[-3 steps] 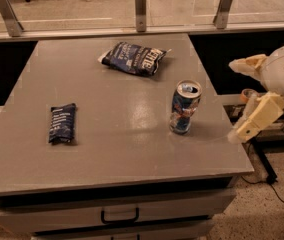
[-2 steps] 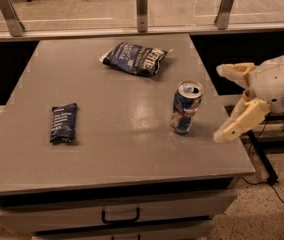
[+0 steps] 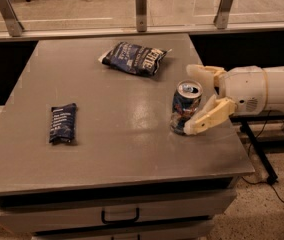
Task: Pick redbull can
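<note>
Extended in from the right, the gripper (image 3: 191, 100) has its two fingers spread wide, one behind and one in front of the upright redbull can (image 3: 184, 109) near the table's (image 3: 107, 149) right edge, apparently lined up to close around it.

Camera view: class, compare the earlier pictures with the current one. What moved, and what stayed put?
The gripper moved left from beyond the right edge of the table to the can; its open fingers now sit on either side of it, not yet closed. The can stayed upright in place; the large snack bag and small snack bag did not move.
</note>
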Tool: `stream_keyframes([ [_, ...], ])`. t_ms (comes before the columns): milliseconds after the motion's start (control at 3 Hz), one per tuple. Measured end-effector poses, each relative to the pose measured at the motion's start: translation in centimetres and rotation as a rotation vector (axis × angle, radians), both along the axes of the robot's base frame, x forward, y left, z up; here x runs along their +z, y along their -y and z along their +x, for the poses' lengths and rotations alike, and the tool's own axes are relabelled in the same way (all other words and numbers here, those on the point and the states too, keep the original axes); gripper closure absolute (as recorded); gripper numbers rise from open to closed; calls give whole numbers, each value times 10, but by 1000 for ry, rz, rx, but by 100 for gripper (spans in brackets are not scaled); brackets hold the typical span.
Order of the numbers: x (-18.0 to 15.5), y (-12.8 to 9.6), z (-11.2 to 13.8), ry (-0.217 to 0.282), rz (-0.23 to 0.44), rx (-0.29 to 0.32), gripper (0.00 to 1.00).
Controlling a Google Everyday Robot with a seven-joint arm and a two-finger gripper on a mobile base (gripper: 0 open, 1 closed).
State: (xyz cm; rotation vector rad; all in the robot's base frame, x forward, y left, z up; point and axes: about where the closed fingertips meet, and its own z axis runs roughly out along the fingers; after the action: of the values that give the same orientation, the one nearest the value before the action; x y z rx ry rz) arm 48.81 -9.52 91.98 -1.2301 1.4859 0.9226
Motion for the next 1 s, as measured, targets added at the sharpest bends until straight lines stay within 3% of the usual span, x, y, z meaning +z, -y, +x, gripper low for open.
stream_keyframes([
  [333, -3, -19, 7, 0, 76, 34, 18],
  [667, -7, -30, 13, 11, 126, 48, 42],
  [1000, 6, -24, 18, 34, 189, 37, 65],
])
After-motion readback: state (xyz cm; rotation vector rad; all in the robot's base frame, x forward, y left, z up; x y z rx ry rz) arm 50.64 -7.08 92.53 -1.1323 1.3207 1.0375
